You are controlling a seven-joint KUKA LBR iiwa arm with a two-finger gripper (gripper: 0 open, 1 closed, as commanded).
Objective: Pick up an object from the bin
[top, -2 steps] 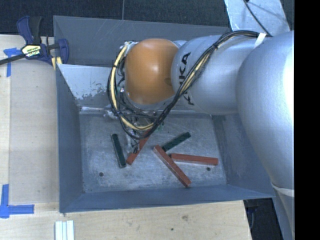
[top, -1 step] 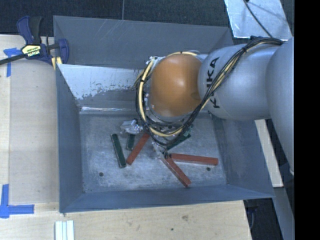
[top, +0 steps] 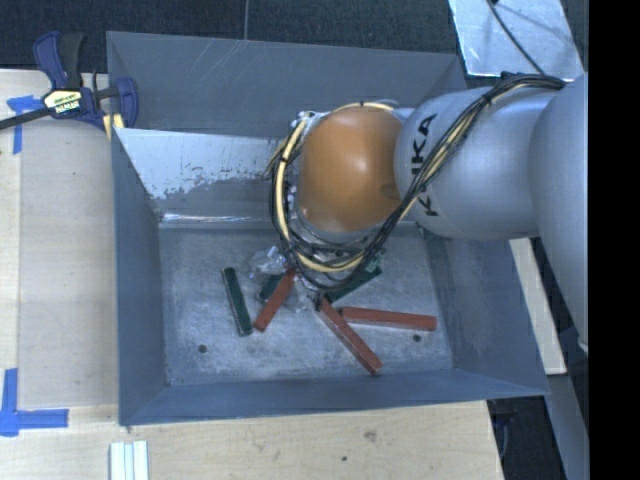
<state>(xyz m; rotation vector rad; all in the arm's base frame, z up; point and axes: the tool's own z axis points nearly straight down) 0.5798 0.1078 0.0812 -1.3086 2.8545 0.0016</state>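
My gripper (top: pixel 303 284) is low over the middle of the bin floor, mostly hidden under the arm's orange cover. Right below it several sticks cross each other. A red-brown stick (top: pixel 272 304) slants down to the left from it. A dark green stick (top: pixel 352 285) pokes out to its right. A crumpled silvery piece (top: pixel 267 261) lies just to its left. I see nothing between the gripper's parts that show.
Another dark green stick (top: pixel 237 302) lies alone further left. Two longer red-brown sticks, one level (top: pixel 390 319) and one slanting toward the front wall (top: pixel 352 340), lie right of the gripper. The arm covers the bin's back right.
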